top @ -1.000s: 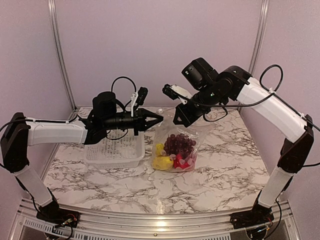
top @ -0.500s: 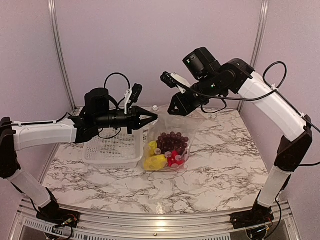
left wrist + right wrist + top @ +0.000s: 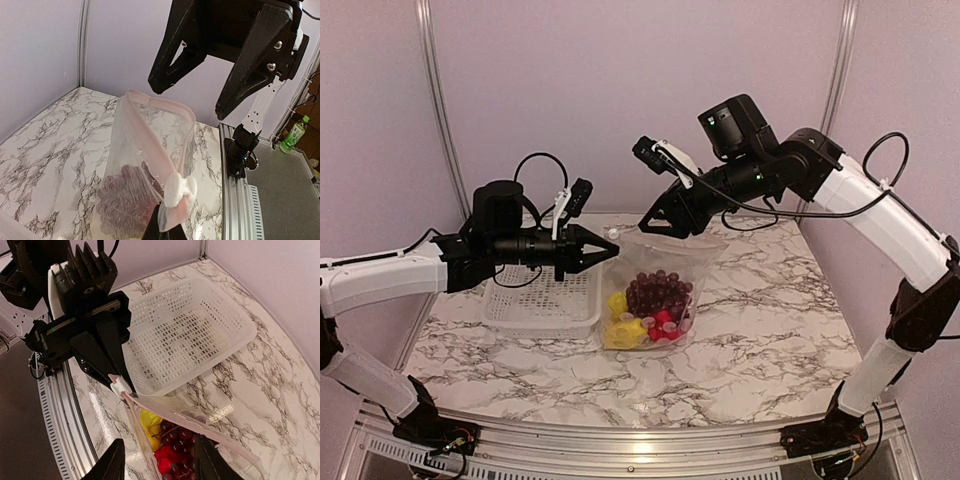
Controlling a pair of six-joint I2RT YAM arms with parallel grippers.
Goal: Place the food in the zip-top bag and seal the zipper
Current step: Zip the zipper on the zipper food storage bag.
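Zip-top bag (image 3: 665, 255), thin, crinkly and limp, stands at the centre of the table (image 3: 770, 340) with the food (image 3: 655, 293) weighing down its bottom. It is judged light but slippery, so it is best held by the stiffer zipper (image 3: 162, 102) strip. Left pincer (image 3: 612, 243), at the bag's 10 o'clock, is clenched on that strip beside the white slider (image 3: 180, 189). Right pincer (image 3: 189, 100), at 12 o'clock, is released, its fingers spread over the mouth. No brand or writing is legible.
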